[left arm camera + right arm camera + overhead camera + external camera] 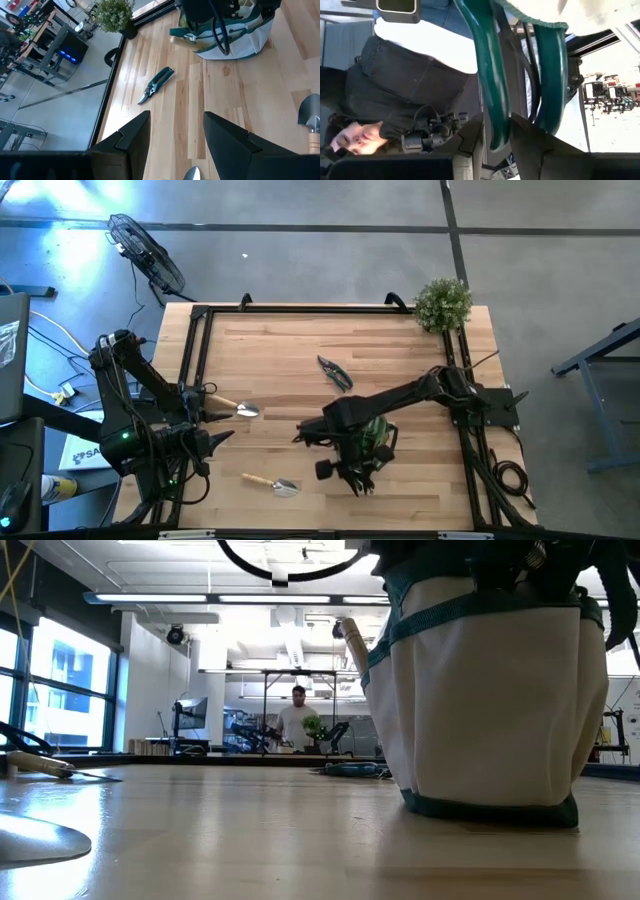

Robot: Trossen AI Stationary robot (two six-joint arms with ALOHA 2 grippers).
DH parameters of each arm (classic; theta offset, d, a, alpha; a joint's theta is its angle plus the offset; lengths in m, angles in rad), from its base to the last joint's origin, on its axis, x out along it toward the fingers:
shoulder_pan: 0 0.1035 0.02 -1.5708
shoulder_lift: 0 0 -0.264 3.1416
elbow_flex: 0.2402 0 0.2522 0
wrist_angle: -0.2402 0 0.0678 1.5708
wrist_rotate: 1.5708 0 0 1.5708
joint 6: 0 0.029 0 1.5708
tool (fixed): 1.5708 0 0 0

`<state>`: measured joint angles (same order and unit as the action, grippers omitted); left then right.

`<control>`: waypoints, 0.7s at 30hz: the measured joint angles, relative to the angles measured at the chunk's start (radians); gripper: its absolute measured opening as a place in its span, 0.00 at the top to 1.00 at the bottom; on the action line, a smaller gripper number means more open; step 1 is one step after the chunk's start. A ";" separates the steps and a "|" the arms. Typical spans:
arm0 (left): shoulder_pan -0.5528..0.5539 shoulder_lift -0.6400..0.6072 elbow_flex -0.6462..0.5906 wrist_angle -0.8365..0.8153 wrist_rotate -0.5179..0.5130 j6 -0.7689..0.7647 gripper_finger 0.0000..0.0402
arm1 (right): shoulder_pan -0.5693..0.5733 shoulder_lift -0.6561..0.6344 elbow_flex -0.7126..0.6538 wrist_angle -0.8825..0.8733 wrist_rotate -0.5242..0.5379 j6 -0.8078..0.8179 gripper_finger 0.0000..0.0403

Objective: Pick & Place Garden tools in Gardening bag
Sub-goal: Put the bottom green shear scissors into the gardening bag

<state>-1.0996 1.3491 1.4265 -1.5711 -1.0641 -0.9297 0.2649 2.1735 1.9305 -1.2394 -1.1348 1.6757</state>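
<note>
My right pincer (352, 472) is low in the centre of the high view, directly over the gardening bag (495, 710), and my arm covers most of the bag there. In the right wrist view one of the two dark green handles of a tool in the bag passes between my two fingers (470, 142); they are close on both sides of it, but they are not closed on it, and I cannot tell if they are about to close or are letting it go. In the low view the bag stands upright on the counter (420, 400) at the right of the frame, and a pale wooden tool handle (352, 645) sticks out of it at the upper left of the bag. My left pincer (205, 442) waits at the lower left of the high view with the fingers apart and nothing between them. Three tools are not yet in the bag: one trowel (235, 407) left of centre, another trowel (272, 483) near the bottom edge, and the pruning shears (335, 372) above the centre. I judge that the step now is to close the right pincer on the green handle. To do it well, I should close firmly on the handle before I lift and go straight up, so the tool does not tip the soft bag. After that, the lower trowel is the nearest thing to take.
</note>
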 joint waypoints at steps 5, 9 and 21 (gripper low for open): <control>0.000 0.000 0.000 0.000 0.000 0.000 0.56 | -0.002 -0.001 0.000 0.003 -0.009 -0.005 0.80; 0.000 0.000 0.000 0.000 0.000 0.000 0.56 | -0.009 -0.001 0.000 0.003 -0.008 -0.044 0.80; 0.000 0.000 0.000 0.000 -0.001 0.000 0.56 | -0.027 -0.069 0.002 -0.044 0.125 0.024 0.80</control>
<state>-1.0996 1.3495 1.4265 -1.5711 -1.0649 -0.9297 0.2374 2.1040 1.9320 -1.2833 -1.0100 1.6998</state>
